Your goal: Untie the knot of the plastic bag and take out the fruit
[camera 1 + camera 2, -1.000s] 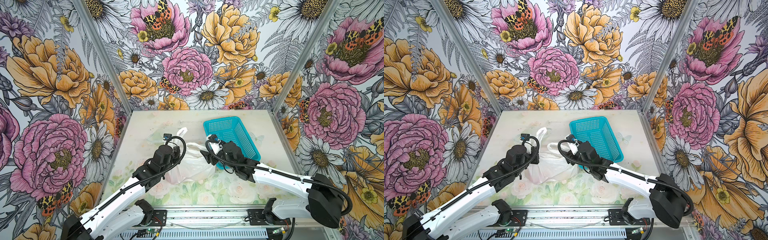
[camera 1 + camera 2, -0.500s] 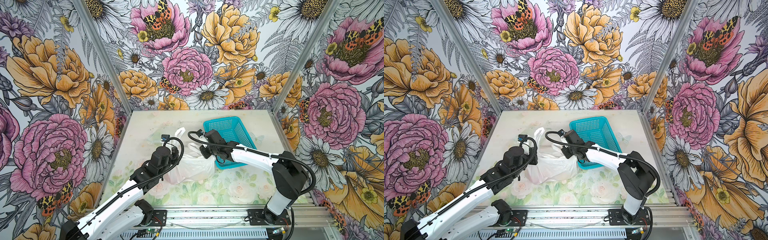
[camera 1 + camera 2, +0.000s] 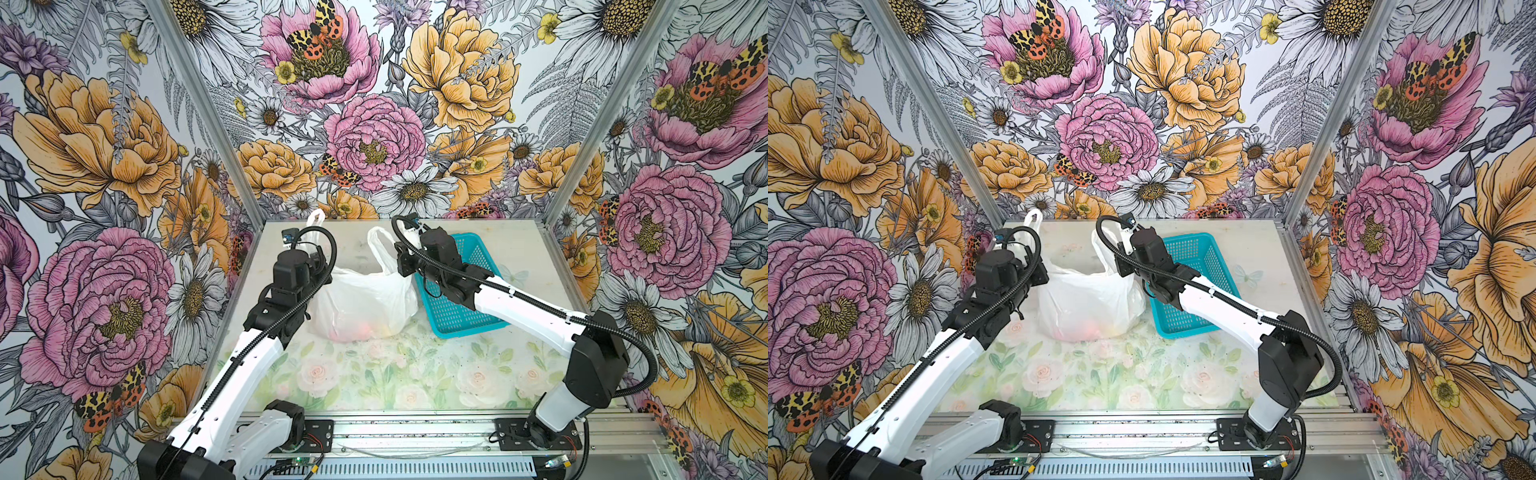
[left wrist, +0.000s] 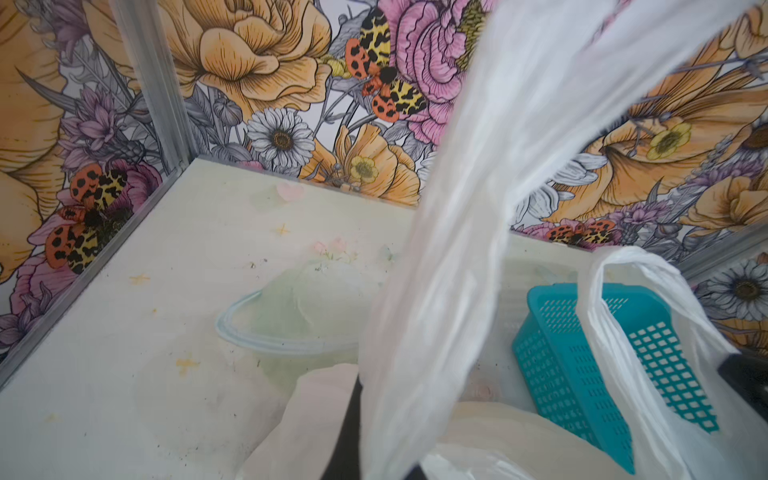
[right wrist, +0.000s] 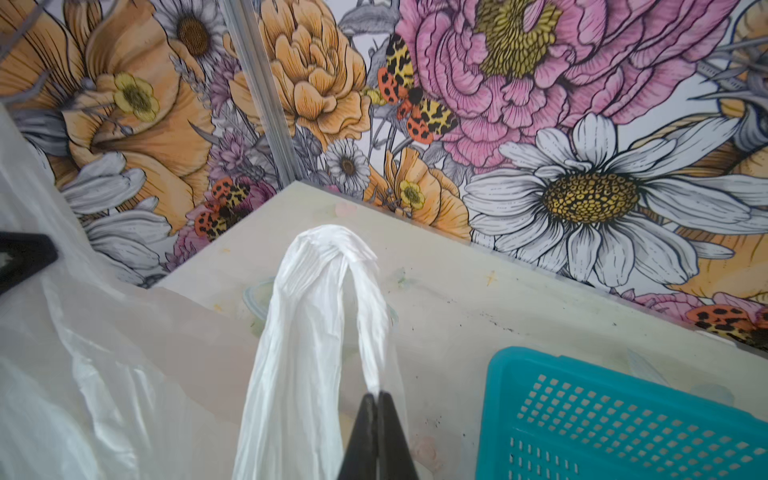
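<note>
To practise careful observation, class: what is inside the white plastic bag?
Through the plastic bag only blurred pink-red and yellow fruit shapes show at its bottom; their number and kinds are hidden.

A: Fruit [image 3: 360, 329]?
B: Pink and orange smudges through the plastic bag [image 3: 365, 297]; kinds, count unreadable.
A: Basket [image 5: 623, 419]?
B: Cut off at right wrist frame edge; right arm [image 3: 519, 300] covers part in both top views.

You face three walls [image 3: 374, 137] papered with huge pink and orange flowers; aluminium posts [image 3: 196, 83] mark the corners; your tabletop [image 3: 415, 374] carries pale printed roses.
</note>
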Action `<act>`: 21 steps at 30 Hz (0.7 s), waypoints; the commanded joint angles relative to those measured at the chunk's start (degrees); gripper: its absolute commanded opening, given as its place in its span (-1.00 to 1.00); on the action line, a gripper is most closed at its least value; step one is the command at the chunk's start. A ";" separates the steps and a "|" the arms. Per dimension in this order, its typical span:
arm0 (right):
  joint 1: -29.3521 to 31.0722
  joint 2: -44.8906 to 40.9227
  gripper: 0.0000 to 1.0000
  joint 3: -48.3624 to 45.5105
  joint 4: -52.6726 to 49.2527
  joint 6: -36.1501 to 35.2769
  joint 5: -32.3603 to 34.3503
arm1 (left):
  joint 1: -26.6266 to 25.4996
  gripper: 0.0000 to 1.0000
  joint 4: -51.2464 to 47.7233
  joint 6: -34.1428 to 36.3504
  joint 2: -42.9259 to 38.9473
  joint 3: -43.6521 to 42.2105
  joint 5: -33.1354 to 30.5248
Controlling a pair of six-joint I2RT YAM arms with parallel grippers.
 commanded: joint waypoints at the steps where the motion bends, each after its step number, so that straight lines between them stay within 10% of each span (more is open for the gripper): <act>1: -0.40 -1.91 -1.00 -2.24 15.77 3.42 5.93 | 1.90 -1.00 2.52 2.25 3.89 6.92 3.81; 7: -1.04 0.08 -1.00 -14.33 46.69 9.05 8.46 | 3.05 -1.00 1.98 0.50 5.40 8.68 5.26; 17: -0.22 2.27 -1.00 -25.82 50.03 19.26 9.04 | 1.27 -0.82 -9.62 -9.82 -10.91 -15.46 -4.02; 21: -0.05 2.12 -1.00 -28.71 50.20 21.82 9.36 | 1.27 0.11 -15.50 -9.93 -12.62 -13.08 -4.94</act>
